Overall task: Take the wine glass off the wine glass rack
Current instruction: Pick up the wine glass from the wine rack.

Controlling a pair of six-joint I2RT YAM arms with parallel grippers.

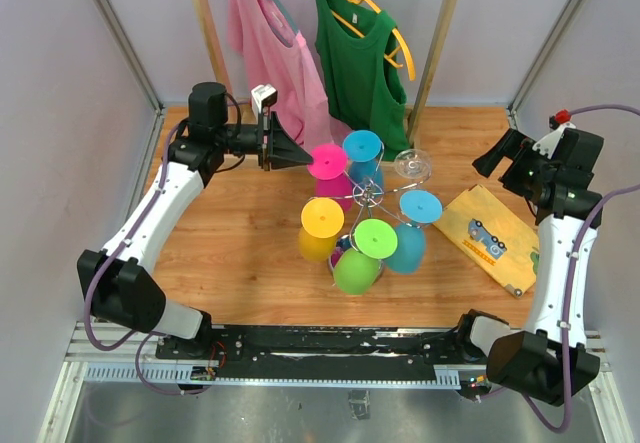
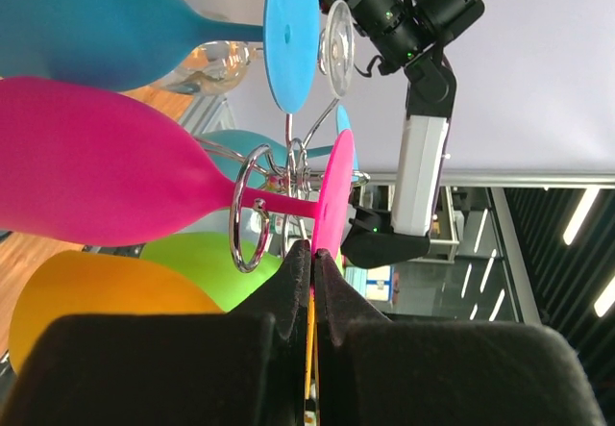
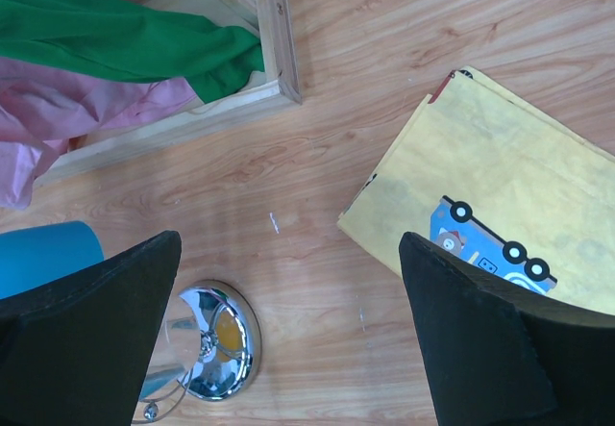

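Observation:
The chrome wire wine glass rack [image 1: 368, 198] stands mid-table with several glasses hanging foot-outward. These are pink [image 1: 327, 161], blue [image 1: 362, 146], clear [image 1: 411, 165], light blue [image 1: 420, 206], green [image 1: 375, 238] and yellow [image 1: 322, 217]. My left gripper [image 1: 308, 156] is at the rack's left side. In the left wrist view it [image 2: 317, 253] is shut on the rim of the pink wine glass's foot [image 2: 332, 195], whose stem passes through a chrome loop [image 2: 248, 210]. My right gripper [image 1: 490, 158] hangs open and empty, well to the right of the rack. Its view [image 3: 288, 238] shows the rack's mirror base [image 3: 226, 339].
A wooden clothes rail at the back holds a pink shirt [image 1: 270, 43] and a green top [image 1: 355, 53]. A folded yellow picture cloth [image 1: 490, 233] lies on the table at the right, also in the right wrist view [image 3: 500, 195]. Grey enclosure walls stand on both sides.

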